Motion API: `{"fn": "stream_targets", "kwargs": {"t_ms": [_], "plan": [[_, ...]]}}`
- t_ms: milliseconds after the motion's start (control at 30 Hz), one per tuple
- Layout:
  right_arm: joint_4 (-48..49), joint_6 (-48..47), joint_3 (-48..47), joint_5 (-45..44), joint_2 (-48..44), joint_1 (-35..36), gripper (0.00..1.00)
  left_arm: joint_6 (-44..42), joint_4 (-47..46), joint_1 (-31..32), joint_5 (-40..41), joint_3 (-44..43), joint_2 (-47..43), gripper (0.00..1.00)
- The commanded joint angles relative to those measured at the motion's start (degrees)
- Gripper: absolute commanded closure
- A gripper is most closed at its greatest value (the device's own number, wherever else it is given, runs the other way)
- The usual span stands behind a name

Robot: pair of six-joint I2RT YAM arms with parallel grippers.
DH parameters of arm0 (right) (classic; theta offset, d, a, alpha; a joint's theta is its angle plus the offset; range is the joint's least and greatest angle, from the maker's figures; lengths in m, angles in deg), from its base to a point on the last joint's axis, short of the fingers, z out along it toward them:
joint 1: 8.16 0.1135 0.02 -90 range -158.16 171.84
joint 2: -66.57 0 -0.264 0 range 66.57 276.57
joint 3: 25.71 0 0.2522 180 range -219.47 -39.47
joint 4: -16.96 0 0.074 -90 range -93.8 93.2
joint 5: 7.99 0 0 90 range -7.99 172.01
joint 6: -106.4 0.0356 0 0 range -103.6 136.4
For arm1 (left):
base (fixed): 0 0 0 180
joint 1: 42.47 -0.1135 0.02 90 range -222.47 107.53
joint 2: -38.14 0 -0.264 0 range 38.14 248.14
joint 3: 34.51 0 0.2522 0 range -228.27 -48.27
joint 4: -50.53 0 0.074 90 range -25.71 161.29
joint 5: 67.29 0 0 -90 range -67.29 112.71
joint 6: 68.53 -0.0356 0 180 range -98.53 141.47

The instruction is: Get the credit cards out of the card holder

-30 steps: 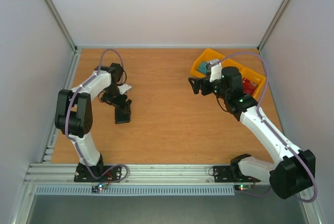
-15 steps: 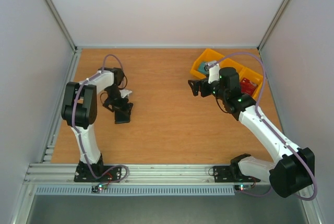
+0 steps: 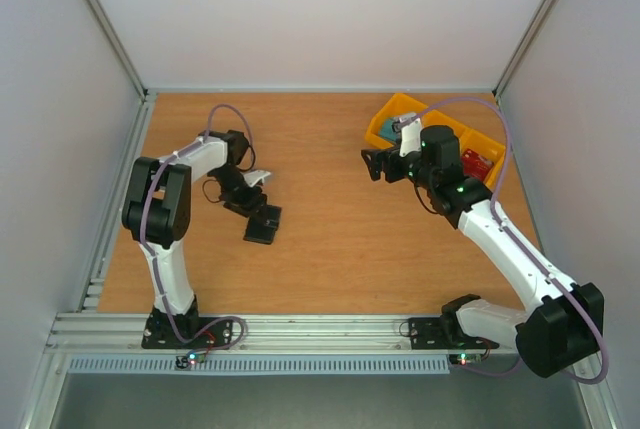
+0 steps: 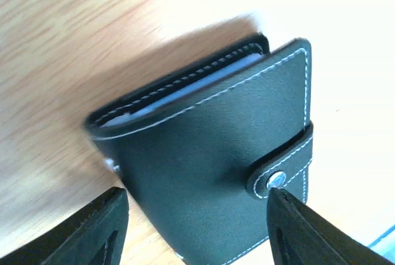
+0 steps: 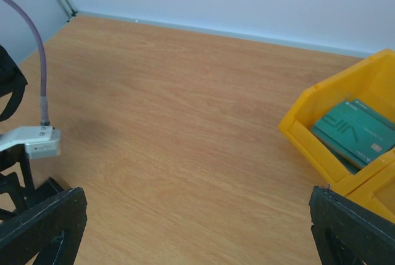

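White left arm [image 3: 165, 199]: elbow up, wrist bent down and to the right, reaching onto the wooden table [image 3: 320, 219].
Left gripper [image 3: 257, 217]: right down at table height, one black finger [image 4: 92, 231] on either side of the card holder. The jaws are drawn part-way in, and from here I can't tell whether they pinch it or only bracket it.
Card holder [image 4: 210, 141]: sitting between those two fingers on the wood. It's dark leather with white stitching, folded shut. At the end pointing away from the wrist a pale sliver shows between the two covers; I can't say if that's a card edge.
Closure tab [image 4: 281, 169]: lying flat over the cover on the right-hand finger's side, its small metal stud showing.
Right gripper [image 3: 370, 165]: well apart from the card holder, held up off the table and pointing left, fingers flung wide with only bare wood between them in the wrist view.
Yellow tray [image 5: 308, 110]: ahead of the right gripper and off to its right, just beyond the right finger [image 5: 352, 228].
Credit cards: a green card [image 5: 355, 130] lies flat in the tray compartment nearest that finger. From above, a red card [image 3: 477, 164] shows in the compartment further right, behind the wrist.
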Motion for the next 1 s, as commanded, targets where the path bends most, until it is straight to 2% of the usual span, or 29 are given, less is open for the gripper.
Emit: {"fn": "stream_targets", "kwargs": {"t_ms": [0,67,167,267,333,400,500,600,667,733,800,967], "plan": [[0.0,3.5,-1.3,0.2,1.3,0.6,0.01,-0.4,-3.7,0.1,-11.7,0.2,0.4,0.41],[-0.1,8.6,-1.3,3.3,3.1,1.1,0.04,0.3,-5.5,0.1,-13.2,0.8,0.2,0.44],[-1.2,17.2,-1.9,14.3,8.1,3.1,0.09,1.9,-8.4,0.1,-14.9,2.1,0.2,0.46],[-3.3,31.4,-1.3,23.7,12.8,4.2,0.18,4.0,-7.8,0.2,-16.0,2.5,1.2,0.45],[0.2,41.2,1.8,27.4,14.5,5.4,0.26,4.2,-6.8,0.1,-15.2,3.2,1.6,0.45],[3.4,48.2,4.7,26.5,15.3,9.8,0.31,3.5,-6.8,0.1,-13.7,5.0,0.8,0.45],[1.0,52.2,2.2,18.0,17.9,17.8,0.33,2.0,-7.0,-0.1,-12.0,8.0,-1.2,0.45],[0.9,59.6,0.3,14.7,23.5,21.0,0.37,1.1,-6.8,-1.3,-11.4,10.2,-2.7,0.45],[2.0,64.9,0.0,14.3,26.5,21.8,0.46,0.5,-6.0,-2.5,-12.5,11.0,-3.0,0.46],[0.5,69.4,-1.2,13.3,29.3,23.0,0.46,0.2,-5.7,-3.4,-13.0,11.0,-3.9,0.47],[-1.5,73.1,-2.7,12.6,32.0,24.1,0.41,0.5,-5.9,-3.5,-13.3,11.3,-5.2,0.47],[-2.4,78.6,-9.1,12.0,40.9,26.2,0.41,-1.0,-3.7,-3.5,-16.7,10.5,-4.9,0.47]]}}
